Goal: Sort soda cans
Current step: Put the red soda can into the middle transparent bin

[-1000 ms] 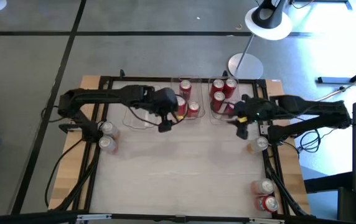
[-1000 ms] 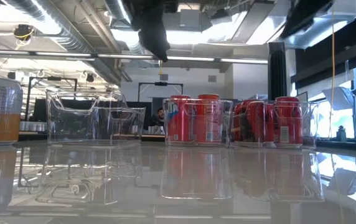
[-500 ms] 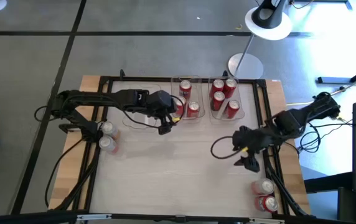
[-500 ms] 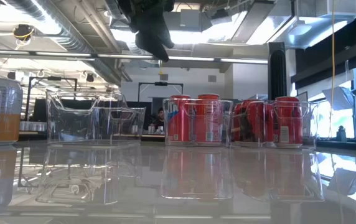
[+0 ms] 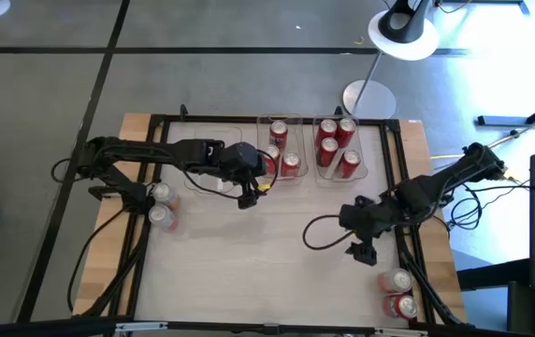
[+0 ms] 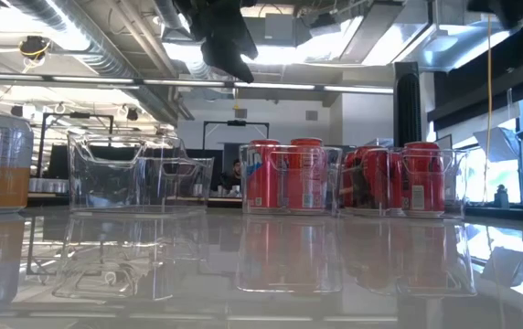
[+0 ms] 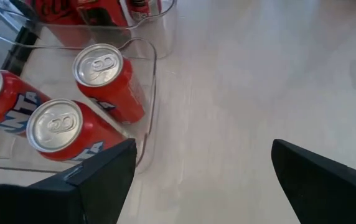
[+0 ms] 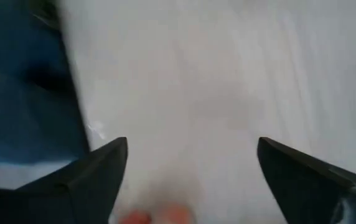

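Both hands are empty with fingers spread. The left hand (image 5: 247,197) hovers beside the red soda cans (image 5: 289,164) grouped in the bin (image 5: 278,123) at 12 o'clock; the right hand (image 5: 362,251) hangs above unsorted cans (image 5: 400,281) at 4 o'clock, likely its next pick.

Three bins (image 5: 213,173) stand side by side along the table's (image 5: 267,271) far edge — cans (image 5: 279,150) fill the middle and right ones. Two cans (image 5: 161,204) sit at the left edge, two more (image 5: 398,293) at the near right corner.
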You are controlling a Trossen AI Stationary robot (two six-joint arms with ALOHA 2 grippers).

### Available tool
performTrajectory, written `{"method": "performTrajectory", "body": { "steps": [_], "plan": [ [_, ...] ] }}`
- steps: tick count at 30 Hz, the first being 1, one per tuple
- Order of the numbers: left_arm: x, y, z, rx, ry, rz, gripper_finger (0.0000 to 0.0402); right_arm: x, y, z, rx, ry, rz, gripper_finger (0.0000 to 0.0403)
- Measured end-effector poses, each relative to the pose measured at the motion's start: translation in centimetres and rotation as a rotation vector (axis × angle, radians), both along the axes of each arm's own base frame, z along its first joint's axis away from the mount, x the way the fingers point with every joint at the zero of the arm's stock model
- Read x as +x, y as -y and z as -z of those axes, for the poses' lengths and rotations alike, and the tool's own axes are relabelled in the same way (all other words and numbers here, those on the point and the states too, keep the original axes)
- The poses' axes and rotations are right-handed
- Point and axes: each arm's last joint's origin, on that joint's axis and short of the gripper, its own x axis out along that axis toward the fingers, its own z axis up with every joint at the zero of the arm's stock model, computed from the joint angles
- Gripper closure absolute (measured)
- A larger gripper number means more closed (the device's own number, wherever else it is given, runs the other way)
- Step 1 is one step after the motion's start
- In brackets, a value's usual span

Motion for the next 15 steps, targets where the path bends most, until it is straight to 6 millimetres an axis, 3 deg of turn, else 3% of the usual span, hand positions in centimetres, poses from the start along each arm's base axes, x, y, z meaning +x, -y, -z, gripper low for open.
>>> {"method": "performTrajectory", "body": {
  "steps": [5, 15],
  "plan": [
    [0.0, 0.0, 0.0, 0.001, 0.0, 0.0, 0.0045, -1.5, -0.2, 1.3, -0.027, -0.268, 0.056, 0.0009],
    [0.1, 0.0, -0.1, 0.0, 0.008, -0.002, 0.0045, -3.3, -3.0, 1.5, 0.047, -0.391, 0.191, 0.0057]
  ]
}}
